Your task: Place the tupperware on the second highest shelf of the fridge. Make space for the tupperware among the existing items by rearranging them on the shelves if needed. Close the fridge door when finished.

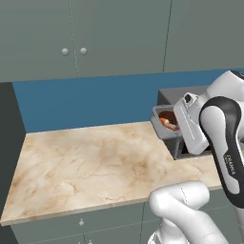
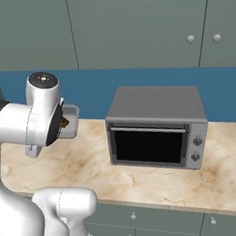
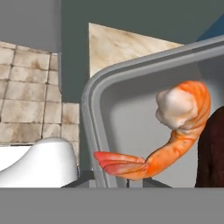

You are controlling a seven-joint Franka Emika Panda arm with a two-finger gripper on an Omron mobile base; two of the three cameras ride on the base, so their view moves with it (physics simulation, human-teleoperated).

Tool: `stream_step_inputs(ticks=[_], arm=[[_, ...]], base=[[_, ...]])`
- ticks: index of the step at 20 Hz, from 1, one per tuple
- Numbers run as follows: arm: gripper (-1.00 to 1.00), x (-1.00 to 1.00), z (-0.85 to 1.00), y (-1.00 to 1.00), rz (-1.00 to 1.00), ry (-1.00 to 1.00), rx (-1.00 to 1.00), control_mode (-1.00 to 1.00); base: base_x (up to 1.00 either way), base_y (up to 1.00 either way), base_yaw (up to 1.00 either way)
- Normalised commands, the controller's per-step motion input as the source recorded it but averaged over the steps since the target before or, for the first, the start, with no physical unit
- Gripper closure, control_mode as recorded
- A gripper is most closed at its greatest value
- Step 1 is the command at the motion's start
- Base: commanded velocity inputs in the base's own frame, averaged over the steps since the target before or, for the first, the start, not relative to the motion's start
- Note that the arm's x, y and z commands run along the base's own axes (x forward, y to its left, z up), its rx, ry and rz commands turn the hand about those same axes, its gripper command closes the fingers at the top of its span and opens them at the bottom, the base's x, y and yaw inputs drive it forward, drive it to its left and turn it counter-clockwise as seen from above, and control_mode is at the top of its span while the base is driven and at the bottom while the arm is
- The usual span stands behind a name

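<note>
Grey tupperware (image 1: 164, 125), half hidden behind the arm, sits clamped in the pincer (image 1: 177, 127).

Marble counter (image 1: 86, 167), blue backsplash (image 1: 86, 102), grey-green cupboards (image 2: 132, 23), grey toaster oven (image 2: 158, 129)

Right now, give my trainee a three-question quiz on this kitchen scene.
1. True or false: the tupperware rests flat on the counter.
2. What orange food lies in it? A) shrimp B) carrot C) orange slice
3. Fill in: the grey box on the counter with two knobs is a ____.

Key: 1 false, it is held tilted in the air by the claw. 2 A. 3 toaster oven.
</note>
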Motion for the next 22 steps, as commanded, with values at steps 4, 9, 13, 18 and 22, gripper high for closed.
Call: stream_step_inputs(ticks=[4,9,13,18,22], arm=[[1.0,0.0,0.0,0.0,0.0,0.0,0.0,1.0],[1.0,0.0,0.0,0.0,0.0,0.0,0.0,1.0],[1.0,0.0,0.0,0.0,0.0,0.0,0.0,1.0],[1.0,0.0,0.0,0.0,0.0,0.0,0.0,1.0],[1.0,0.0,0.0,0.0,0.0,0.0,0.0,1.0]], base=[[-0.43,-0.07,0.03],[-0.82,-0.41,0.05],[-0.75,-0.49,0.0],[-0.61,-0.29,0.03],[-0.47,0.0,0.45]])
